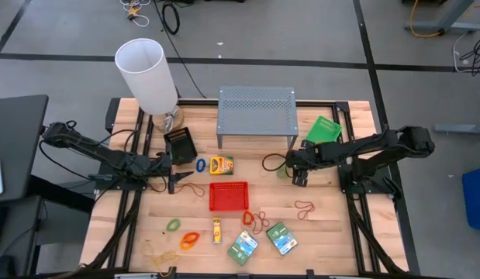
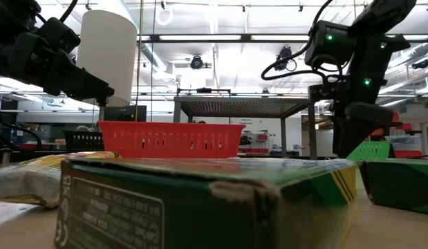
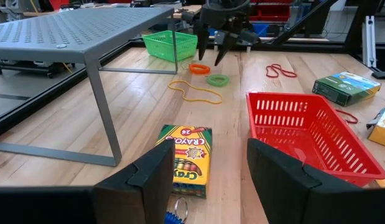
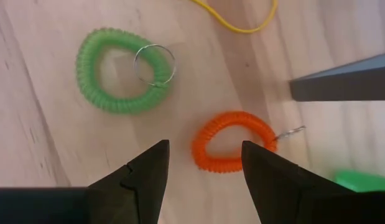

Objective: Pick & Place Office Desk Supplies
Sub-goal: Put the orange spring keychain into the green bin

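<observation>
My right gripper (image 4: 204,180) is open and points down above an orange coil wristband (image 4: 232,142) that lies flat on the wood; its fingers hang over the coil's two sides and touch nothing. A green coil wristband (image 4: 122,78) with a key ring lies beside it. In the high view this gripper (image 1: 296,177) stands right of the grey stand's leg. My left gripper (image 3: 208,180) is open and roughly level at the table's left, facing the crayon box (image 3: 189,158) and the red mesh tray (image 3: 310,134). A blue coil (image 1: 201,164) lies just ahead of it.
The grey perforated stand (image 1: 256,108) and white lampshade (image 1: 149,74) stand at the back, the green tray (image 1: 323,129) at the back right, a black mesh box (image 1: 180,145) near my left gripper. Packets (image 1: 280,239), bands and coils lie along the near edge.
</observation>
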